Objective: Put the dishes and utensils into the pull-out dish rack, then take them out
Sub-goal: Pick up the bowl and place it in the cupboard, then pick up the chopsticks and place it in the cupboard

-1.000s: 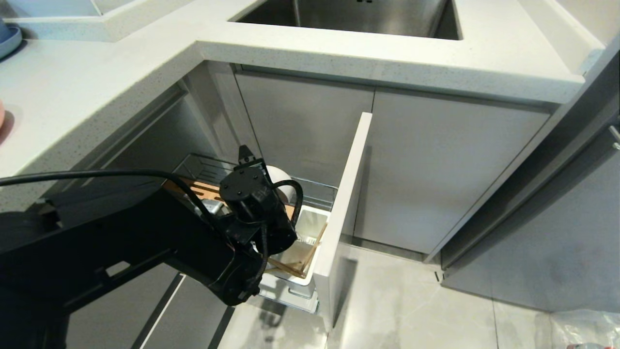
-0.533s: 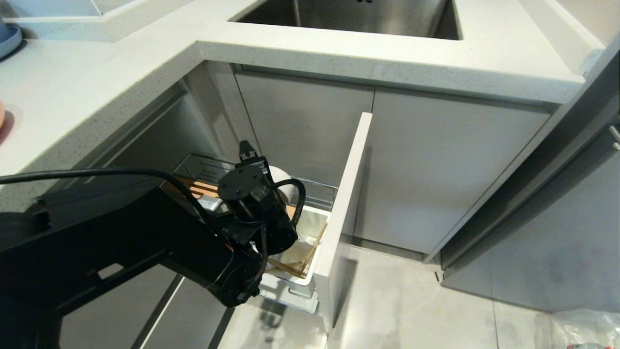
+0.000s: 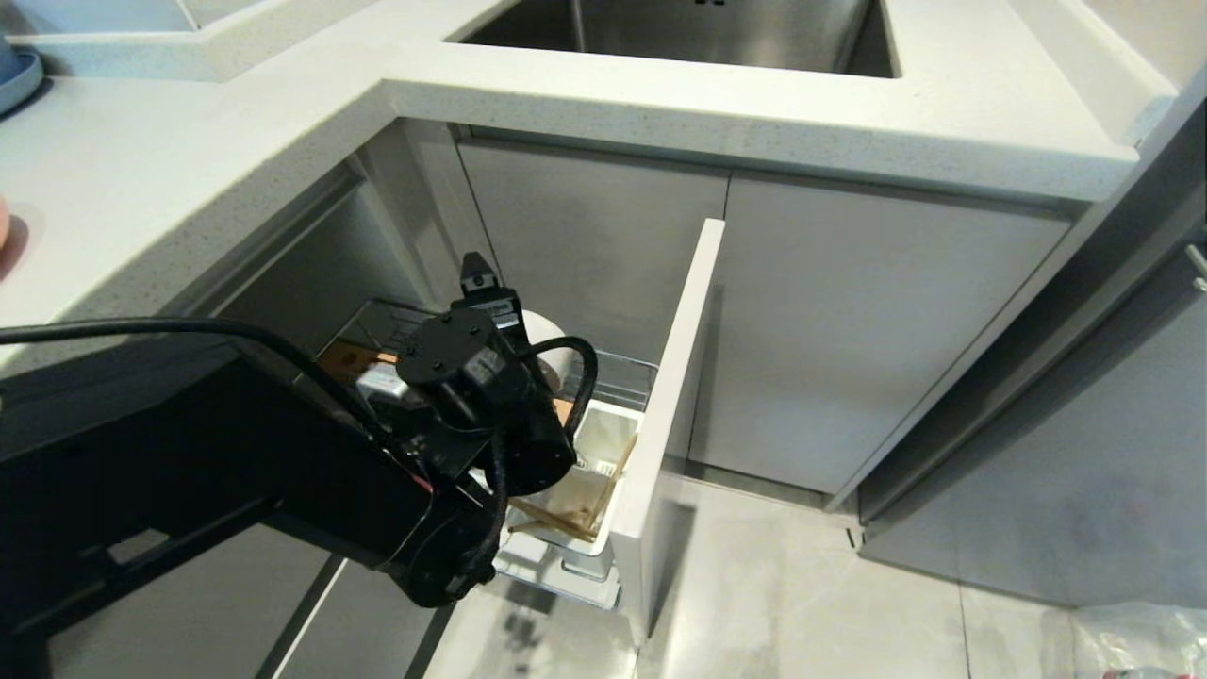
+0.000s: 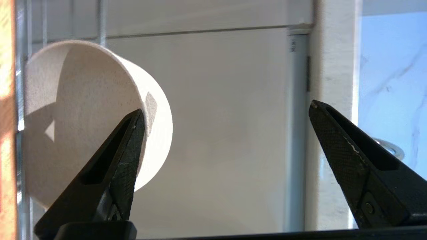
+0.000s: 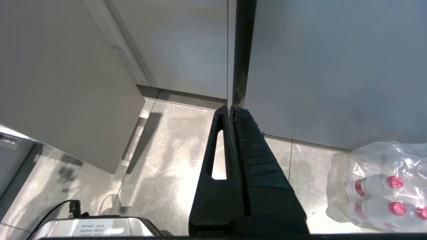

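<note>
A pale stone countertop [image 3: 660,104] with a steel sink [image 3: 679,33] set into it is seen across the top of the head view. Below it, the pull-out dish rack [image 3: 613,377] is drawn out from the cabinets, its tall pale front panel [image 3: 674,415] standing edge-on toward the camera.

The black left arm [image 3: 236,471] is stretched in from the left over the rack. The left gripper [image 4: 227,113] is held with its fingers [image 4: 126,150] spread wide apart and nothing is gripped between them. In the left wrist view the cream-white bowl [image 4: 83,113] is seen tipped on its side against the chrome wires and the orange-wood strip [image 4: 6,100]; one finger lies in front of its rim, and contact cannot be judged.

A white utensil cup [image 3: 594,471] is fixed at the front end of the rack, and the wooden chopsticks [image 3: 566,519] are leaned inside it.

The right gripper [image 5: 232,108] is held about level above the tiled floor [image 5: 166,160] beside the cabinets, its fingers pressed together on nothing. A wrapped pack of bottles [image 5: 380,186] lies on the floor nearby.
</note>
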{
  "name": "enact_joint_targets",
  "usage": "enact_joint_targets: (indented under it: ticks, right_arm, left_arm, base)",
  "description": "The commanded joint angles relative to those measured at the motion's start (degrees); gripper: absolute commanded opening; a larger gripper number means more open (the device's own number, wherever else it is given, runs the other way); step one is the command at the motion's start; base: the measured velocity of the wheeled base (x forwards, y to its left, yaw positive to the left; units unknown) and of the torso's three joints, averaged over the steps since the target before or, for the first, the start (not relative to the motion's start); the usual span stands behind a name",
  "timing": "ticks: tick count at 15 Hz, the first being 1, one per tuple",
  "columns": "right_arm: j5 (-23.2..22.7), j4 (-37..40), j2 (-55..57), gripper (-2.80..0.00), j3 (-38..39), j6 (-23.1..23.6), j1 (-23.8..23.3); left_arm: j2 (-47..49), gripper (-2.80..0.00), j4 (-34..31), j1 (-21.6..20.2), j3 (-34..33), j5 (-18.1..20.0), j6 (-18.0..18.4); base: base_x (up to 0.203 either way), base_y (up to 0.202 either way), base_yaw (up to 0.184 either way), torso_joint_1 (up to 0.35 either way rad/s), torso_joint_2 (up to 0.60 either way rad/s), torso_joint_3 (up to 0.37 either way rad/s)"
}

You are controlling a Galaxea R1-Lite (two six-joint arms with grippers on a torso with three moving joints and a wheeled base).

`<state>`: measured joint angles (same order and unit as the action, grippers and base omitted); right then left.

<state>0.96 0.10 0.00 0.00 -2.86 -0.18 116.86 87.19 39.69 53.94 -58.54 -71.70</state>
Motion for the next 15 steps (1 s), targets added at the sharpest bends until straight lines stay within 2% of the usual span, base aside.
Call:
enact_joint_targets:
  ticks: [1, 3, 10, 13, 14, 15]
  right_arm:
    - [0.01, -0.01, 0.00, -2.80, 0.09, -0.04, 0.01]
    - [0.01, -0.01, 0.00, -2.80, 0.09, -0.04, 0.01]
    - [0.01, -0.01, 0.00, -2.80, 0.09, -0.04, 0.01]
    - [0.01, -0.01, 0.00, -2.80, 0.09, -0.04, 0.01]
    - [0.01, -0.01, 0.00, -2.80, 0.09, -0.04, 0.01]
    - [0.01, -0.01, 0.00, -2.80, 0.09, -0.04, 0.01]
  left_arm:
    - [-2.01, 0.00, 0.48, 0.13, -0.32, -0.35, 0.53]
    - [-2.52, 0.00, 0.48, 0.13, -0.32, -0.35, 1.65]
    - [-1.02, 0.00, 0.48, -0.31, -0.94, 0.00, 0.07]
    - [-2.58, 0.00, 0.48, 0.11, -0.86, 0.03, 3.43]
    - [-3.21, -2.80, 0.48, 0.44, -0.85, 0.11, 5.16]
    - [-3.92, -2.80, 0.48, 0.80, -0.85, 0.35, 7.31]
  base:
    - [0.000, 0.000, 0.000, 0.000, 0.00, 0.000]
    - [0.000, 0.000, 0.000, 0.000, 0.00, 0.000]
    - [0.000, 0.000, 0.000, 0.000, 0.00, 0.000]
    - [0.000, 0.000, 0.000, 0.000, 0.00, 0.000]
    - [0.000, 0.000, 0.000, 0.000, 0.00, 0.000]
    - [0.000, 0.000, 0.000, 0.000, 0.00, 0.000]
